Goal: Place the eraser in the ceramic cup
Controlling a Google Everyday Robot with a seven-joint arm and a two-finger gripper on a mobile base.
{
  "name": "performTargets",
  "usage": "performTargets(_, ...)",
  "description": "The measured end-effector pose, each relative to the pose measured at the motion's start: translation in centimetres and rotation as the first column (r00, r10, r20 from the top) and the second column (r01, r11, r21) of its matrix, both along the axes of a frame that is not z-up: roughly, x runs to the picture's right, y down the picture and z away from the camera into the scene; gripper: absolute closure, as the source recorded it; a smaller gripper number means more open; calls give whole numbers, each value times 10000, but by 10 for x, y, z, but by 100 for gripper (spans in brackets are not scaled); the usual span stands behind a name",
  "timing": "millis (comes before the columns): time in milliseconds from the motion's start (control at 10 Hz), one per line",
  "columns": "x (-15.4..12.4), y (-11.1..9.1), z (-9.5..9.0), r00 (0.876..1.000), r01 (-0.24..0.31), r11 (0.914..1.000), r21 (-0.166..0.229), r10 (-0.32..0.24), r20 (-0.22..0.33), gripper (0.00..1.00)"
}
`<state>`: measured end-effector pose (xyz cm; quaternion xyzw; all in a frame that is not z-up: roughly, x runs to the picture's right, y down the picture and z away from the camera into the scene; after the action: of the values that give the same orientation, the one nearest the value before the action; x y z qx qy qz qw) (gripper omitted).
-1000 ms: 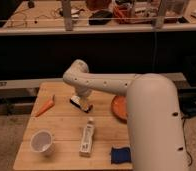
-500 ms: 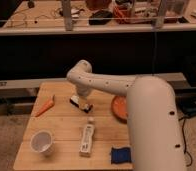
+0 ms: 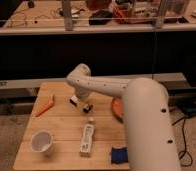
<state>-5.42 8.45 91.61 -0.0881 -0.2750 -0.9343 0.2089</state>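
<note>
The ceramic cup is white with a wide mouth and stands upright at the front left of the wooden table. My gripper is down at the table's middle back, right of the carrot and left of the orange plate. A small dark-and-pale piece that looks like the eraser shows right at the gripper's tip. I cannot tell whether it is held or just lying under the gripper. The gripper is well apart from the cup, behind it and to its right.
An orange carrot lies at the back left. A long white tube lies at the front middle. A blue pad sits at the front right. An orange plate is partly hidden behind my white arm.
The arm's wrist has shifted slightly over the same spot at the table's middle back. The cup, tube, carrot and pad have not moved.
</note>
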Motion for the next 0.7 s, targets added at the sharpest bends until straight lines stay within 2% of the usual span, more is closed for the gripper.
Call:
performTargets(500, 0, 16, 17, 9999, -161, 9992, -354, 160, -38, 20)
performTargets(700, 4, 16, 21, 9992, -330, 9979, -556, 317, -251, 20)
